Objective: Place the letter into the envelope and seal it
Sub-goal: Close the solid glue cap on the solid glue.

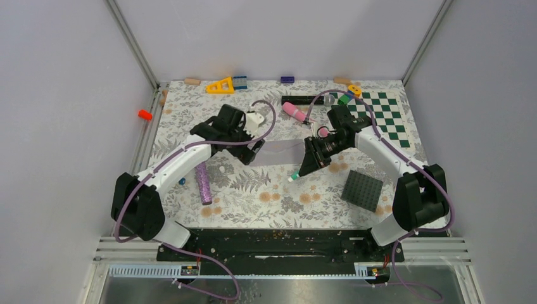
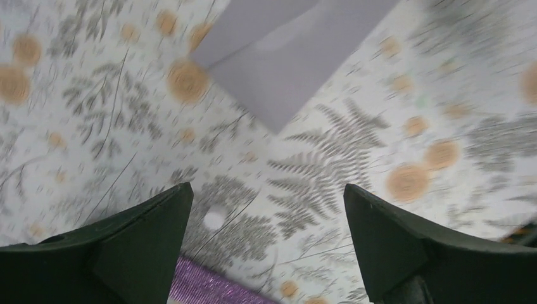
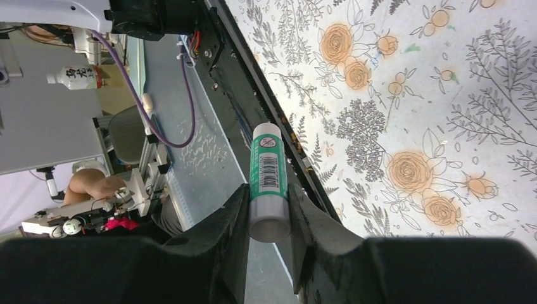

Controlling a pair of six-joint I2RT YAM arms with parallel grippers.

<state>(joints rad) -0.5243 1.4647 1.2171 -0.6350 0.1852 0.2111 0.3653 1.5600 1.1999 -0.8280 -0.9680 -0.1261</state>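
Note:
The light grey envelope (image 1: 280,152) lies flat on the floral table between the two arms. It also shows at the top of the left wrist view (image 2: 285,57). My left gripper (image 1: 253,151) hovers open and empty just left of it, its jaws wide apart (image 2: 266,190) over bare tablecloth. My right gripper (image 1: 311,161) is shut on a green-and-white glue stick (image 3: 268,171), which points down and to the left from the jaws (image 1: 296,175), at the envelope's right end. The tan letter shows in no view.
A purple glitter cylinder (image 1: 203,182) lies left of centre and shows in the left wrist view (image 2: 209,288). A dark grey studded plate (image 1: 363,189) sits at the front right. A green-and-white checkerboard (image 1: 380,114), a pink cylinder (image 1: 292,111) and small blocks (image 1: 220,85) line the back.

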